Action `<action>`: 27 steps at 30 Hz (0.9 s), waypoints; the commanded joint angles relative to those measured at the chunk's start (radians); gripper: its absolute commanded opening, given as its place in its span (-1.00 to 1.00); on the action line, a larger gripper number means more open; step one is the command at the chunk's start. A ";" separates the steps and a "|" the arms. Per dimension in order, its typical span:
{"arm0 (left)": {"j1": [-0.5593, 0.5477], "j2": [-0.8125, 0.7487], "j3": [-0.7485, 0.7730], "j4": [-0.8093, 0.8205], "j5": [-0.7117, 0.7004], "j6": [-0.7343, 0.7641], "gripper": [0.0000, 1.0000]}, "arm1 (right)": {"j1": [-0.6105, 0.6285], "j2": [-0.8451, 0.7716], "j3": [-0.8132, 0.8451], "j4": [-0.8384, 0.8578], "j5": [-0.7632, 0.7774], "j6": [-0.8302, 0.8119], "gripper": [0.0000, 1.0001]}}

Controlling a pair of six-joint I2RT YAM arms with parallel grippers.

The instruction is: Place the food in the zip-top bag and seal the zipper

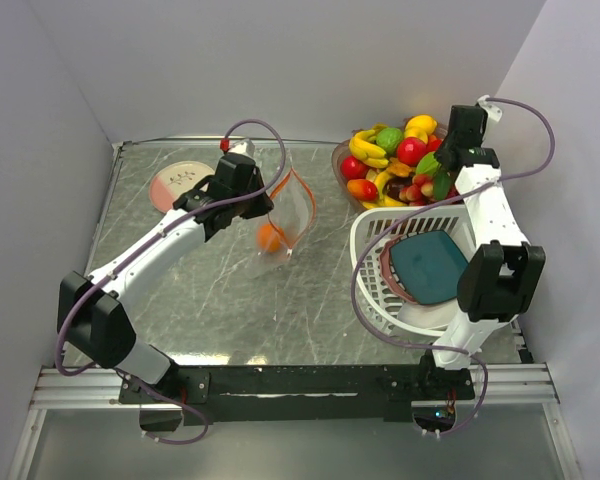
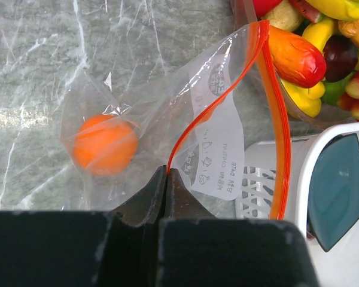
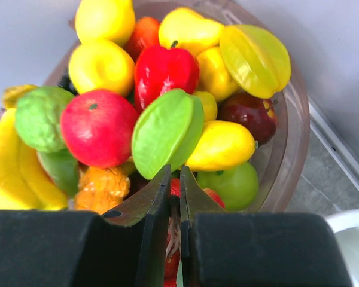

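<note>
The left fingers [image 2: 167,171] are clamping shut on one lip of the zip-top bag [image 2: 155,101], right on the zipper [image 2: 280,137]. They are holding the bag mouth-open to the left of the clear bowl [image 1: 338,160], apart from it, with one orange fruit [image 2: 105,144] lying in the bag's bottom. The right fingers [image 3: 175,176] are hovering over the bowl, drawn nearly together, their tips just at a flat green piece [image 3: 166,131] on top of the heaped food [image 3: 99,128]; whether they are nipping anything I cannot tell. The bag's film is looking thin, limp and slippery, so the stiffer zipper strip is probably the only sound hold, and the free lip may be sagging shut. The fruits are looking light, hard and glossy, likely to squirt out of a pinch unless taken across a narrow part. The bowl is sitting tight in the far right corner against the walls, with the white basket [image 1: 375,240] and its teal plate [image 1: 430,265] crowding it from the near side. The open bench [image 1: 210,290] to the bowl's left is offering the only free path toward the bag.
</note>
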 commanded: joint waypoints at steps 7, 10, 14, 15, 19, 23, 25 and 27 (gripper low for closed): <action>0.000 0.003 0.044 0.022 -0.004 0.001 -0.98 | 0.004 -0.107 0.103 -0.022 0.009 0.018 -1.00; 0.000 0.007 0.050 0.020 0.002 -0.001 -0.98 | 0.024 -0.118 0.124 -0.031 0.018 0.012 -1.00; 0.000 0.010 0.053 0.019 0.007 -0.002 -0.98 | 0.047 -0.123 0.147 -0.043 0.030 0.009 -1.00; 0.000 0.009 0.053 0.019 0.007 -0.002 -0.98 | 0.050 -0.123 0.150 -0.045 0.032 0.008 -1.00; 0.000 0.007 0.055 0.015 0.005 -0.002 -0.98 | 0.054 -0.124 0.173 -0.056 0.036 0.003 -1.00; 0.000 0.012 0.059 0.012 0.005 -0.001 -0.98 | 0.085 -0.136 0.184 -0.062 0.038 0.003 -1.00; 0.000 0.012 0.059 0.014 0.005 -0.001 -0.98 | 0.096 -0.149 0.187 -0.065 0.035 0.000 -1.00; 0.000 0.012 0.061 0.014 0.007 -0.002 -0.98 | 0.112 -0.156 0.195 -0.075 0.033 0.000 -1.00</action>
